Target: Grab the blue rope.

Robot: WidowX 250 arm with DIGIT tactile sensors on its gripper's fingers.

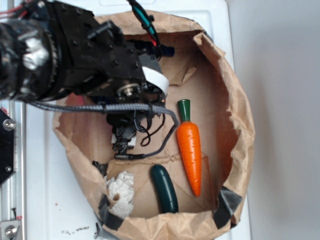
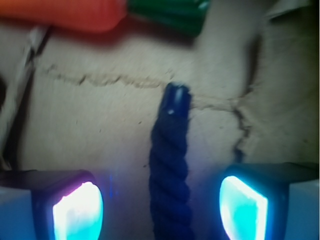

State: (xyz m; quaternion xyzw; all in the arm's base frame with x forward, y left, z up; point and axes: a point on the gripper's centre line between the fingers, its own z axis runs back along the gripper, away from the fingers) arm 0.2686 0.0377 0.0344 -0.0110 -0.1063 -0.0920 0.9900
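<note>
With my gripper (image 2: pixel 161 210) open astride the rope (image 2: pixel 170 170) at bottom centre, closing too high risks the round strands slipping out.

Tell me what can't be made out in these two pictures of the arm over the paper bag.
- Blue rope: the exterior view hides it under the arm; the wrist view's bottom edge cuts it off, so its length is unknown.
- End effector: only its glowing fingers show in the wrist view, spread either side of the rope, not touching it.
- Carrot: blurred and cut by the wrist view's top edge.
- Crumpled white wad: too small to identify.
</note>
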